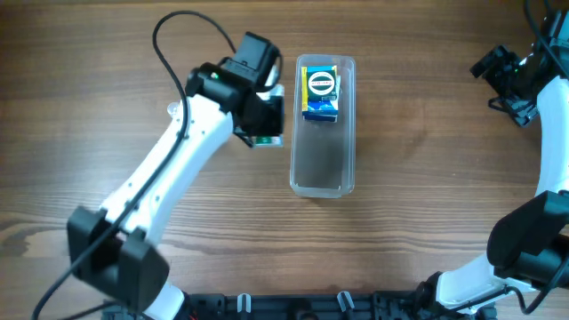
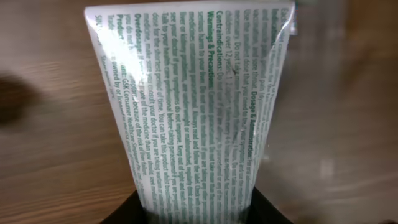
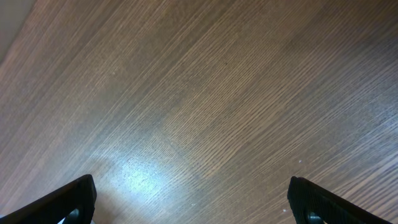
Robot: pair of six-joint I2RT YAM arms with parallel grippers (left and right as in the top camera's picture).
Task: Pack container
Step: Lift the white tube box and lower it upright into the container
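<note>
The container point(image 1: 322, 174) is a long clear plastic bin lying upright in the middle of the table. A blue and yellow box point(image 1: 321, 94) lies in its far end. My left gripper point(image 1: 264, 124) hovers just left of the bin and is shut on a white box with green print point(image 2: 193, 106); a bit of the box point(image 1: 266, 140) sticks out below the gripper in the overhead view. In the left wrist view my left gripper point(image 2: 196, 208) clamps the white box. My right gripper point(image 3: 193, 199) is open and empty over bare wood, at the table's far right point(image 1: 500, 71).
The wooden table point(image 1: 427, 160) carries nothing else in view but a small clear object left of the left gripper. The near half of the bin holds nothing. The left arm point(image 1: 151, 196) runs diagonally from the front left toward the bin.
</note>
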